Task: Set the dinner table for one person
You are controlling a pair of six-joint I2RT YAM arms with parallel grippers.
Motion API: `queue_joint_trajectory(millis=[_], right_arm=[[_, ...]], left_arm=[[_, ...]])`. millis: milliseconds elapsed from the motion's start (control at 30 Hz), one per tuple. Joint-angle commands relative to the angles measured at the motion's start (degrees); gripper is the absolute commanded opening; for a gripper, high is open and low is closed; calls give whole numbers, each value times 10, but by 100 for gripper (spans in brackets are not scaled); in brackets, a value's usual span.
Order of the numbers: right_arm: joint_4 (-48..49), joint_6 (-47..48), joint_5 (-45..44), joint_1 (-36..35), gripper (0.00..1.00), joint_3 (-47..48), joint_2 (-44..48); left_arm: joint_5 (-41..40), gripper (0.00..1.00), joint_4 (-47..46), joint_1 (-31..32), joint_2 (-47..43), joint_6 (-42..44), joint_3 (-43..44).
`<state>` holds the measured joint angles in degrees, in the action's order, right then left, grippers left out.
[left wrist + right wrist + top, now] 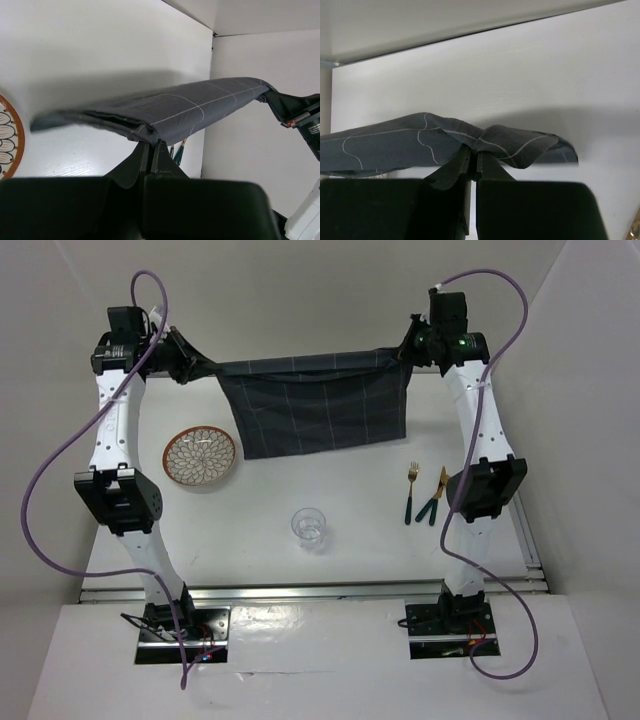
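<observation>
The white surface (350, 565) lay between pale walls on the left, right and far sides, with a metal rail (310, 590) along its near edge. The left pincer (193, 370) and right pincer (400, 350) were each clamped on an upper corner of the checked cloth (320, 410), which hung over the far half. A plate (201, 458) lay left, a glass (309, 527) near the middle, a fork (411, 492) and knife (436, 498) right, with bare room between them
</observation>
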<state>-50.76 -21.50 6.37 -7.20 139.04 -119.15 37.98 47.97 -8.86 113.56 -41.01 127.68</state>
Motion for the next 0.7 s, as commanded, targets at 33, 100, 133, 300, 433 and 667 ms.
queue_joint_trajectory(millis=[33,100,133,300,433,667], right_arm=[[71,-4,-4,12,0,-47,73],[76,-4,-9,12,0,-73,95],[76,-4,-9,12,0,-106,104],[119,-4,5,12,0,-287,196],[145,-11,18,-2,0,-468,274],[87,1,10,-32,100,-683,375]], left_arm=[[11,0,-27,-16,-32,-6,36],[11,0,-27,-21,-49,-6,21],[11,0,-27,-21,-58,-6,12],[-8,0,-54,-21,-167,25,-180],[-8,2,-56,-27,-216,48,-342],[-105,100,12,-27,-288,98,-504]])
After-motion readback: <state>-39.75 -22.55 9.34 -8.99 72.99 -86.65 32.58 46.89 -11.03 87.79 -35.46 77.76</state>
